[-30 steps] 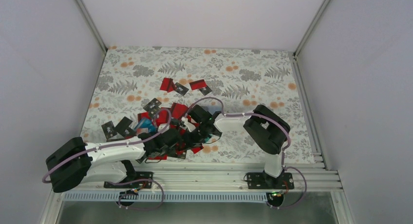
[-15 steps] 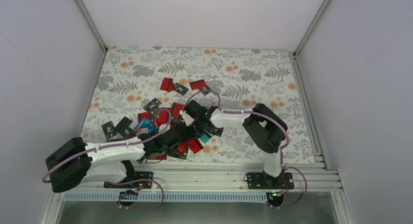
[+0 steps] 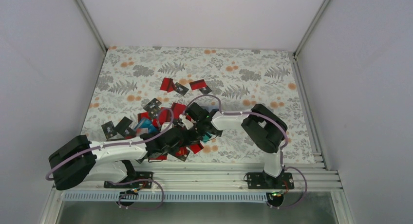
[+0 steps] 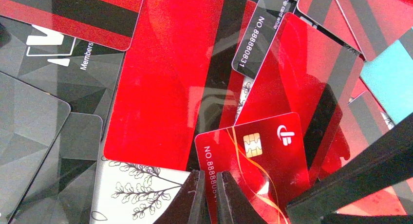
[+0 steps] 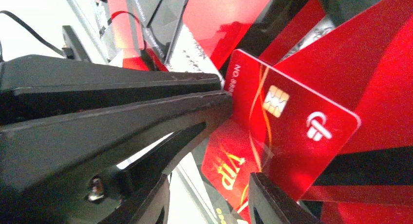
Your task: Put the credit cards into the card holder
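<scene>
While left jaws pinch the red chip card (image 4: 253, 156) by its edge, right jaws gape nearby.

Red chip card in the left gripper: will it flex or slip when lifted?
Probably stiff: the red chip card juts flat from the left gripper, pinched at one edge. Its glossy face suggests it could slip or pivot. It looks thin, so likely light.

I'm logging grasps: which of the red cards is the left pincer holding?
The red card with the gold chip and white logo; the left pincer is shut on its numbered edge. The neighbouring red cards lie loose, most showing black stripes.
</scene>
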`<state>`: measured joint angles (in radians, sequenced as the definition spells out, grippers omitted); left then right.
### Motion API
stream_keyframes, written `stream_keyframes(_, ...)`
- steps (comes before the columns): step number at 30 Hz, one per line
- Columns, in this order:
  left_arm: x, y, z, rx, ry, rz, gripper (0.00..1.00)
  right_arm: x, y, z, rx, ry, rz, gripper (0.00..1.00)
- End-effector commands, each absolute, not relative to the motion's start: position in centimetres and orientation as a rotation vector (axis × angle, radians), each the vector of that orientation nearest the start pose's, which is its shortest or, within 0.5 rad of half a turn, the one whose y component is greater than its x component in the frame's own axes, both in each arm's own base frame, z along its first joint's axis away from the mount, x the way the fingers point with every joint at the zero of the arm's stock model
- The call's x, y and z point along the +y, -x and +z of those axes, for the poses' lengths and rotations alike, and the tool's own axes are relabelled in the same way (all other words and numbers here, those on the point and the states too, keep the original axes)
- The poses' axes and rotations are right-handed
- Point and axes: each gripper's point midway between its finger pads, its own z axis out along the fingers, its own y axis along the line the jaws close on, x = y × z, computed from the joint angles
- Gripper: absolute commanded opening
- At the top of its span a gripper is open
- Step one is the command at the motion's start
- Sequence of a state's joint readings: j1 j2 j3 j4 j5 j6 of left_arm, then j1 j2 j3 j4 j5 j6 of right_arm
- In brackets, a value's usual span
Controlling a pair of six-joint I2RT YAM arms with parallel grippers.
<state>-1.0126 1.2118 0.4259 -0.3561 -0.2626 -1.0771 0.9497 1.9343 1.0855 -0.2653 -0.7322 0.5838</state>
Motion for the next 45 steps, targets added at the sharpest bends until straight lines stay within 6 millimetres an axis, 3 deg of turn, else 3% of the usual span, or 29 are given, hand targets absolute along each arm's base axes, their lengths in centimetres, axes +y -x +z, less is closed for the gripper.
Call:
stream_keyframes(1, -17.2, -14.3, -1.3, 2.796, 0.107, -0.285, 0.1, 41.4, -13.2, 7.0, 2.845, 0.882, 1.537, 0.43)
stream_keyframes(7, -19.2, -14.5, -0.6, 2.77, -0.008, -0.393, 0.1, 40.5, -12.4, 8.3, 2.825, 0.894, 1.56, 0.44)
stream_keyframes(12, -21.0, -14.6, 0.1, 2.75, -0.102, -0.426, 0.1, 37.4, -14.0, 6.1, 2.902, 0.77, 1.222, 0.43)
stream_keyframes(16, -22.6, -14.8, 0.4, 2.735, -0.185, -0.439, 0.1, 34.6, -14.9, 5.6, 2.912, 0.676, 1.106, 0.43)
stream_keyframes(23, -26.0, -15.1, 0.5, 2.733, -0.298, -0.423, 0.1, 30.4, -16.1, 6.0, 2.901, 0.522, 1.0, 0.44)
stream_keyframes(28, -27.9, -15.8, 2.2, 2.715, -0.305, -0.422, 0.1, 29.5, -14.7, 6.5, 2.913, 0.498, 1.049, 0.44)
stream_keyframes(34, -28.1, -15.7, 4.8, 2.695, -0.325, -0.435, 0.1, 29.0, -13.6, 7.6, 2.92, 0.364, 1.141, 0.46)
stream_keyframes(38, -26.9, -15.4, 5.4, 2.695, -0.322, -0.412, 0.1, 29.3, -12.6, 7.4, 2.948, 0.284, 1.192, 0.47)
stream_keyframes(45, -23.7, -13.8, 3.5, 2.757, -0.331, -0.332, 0.1, 30.9, -10.1, 6.5, 3.002, 0.198, 1.22, 0.49)
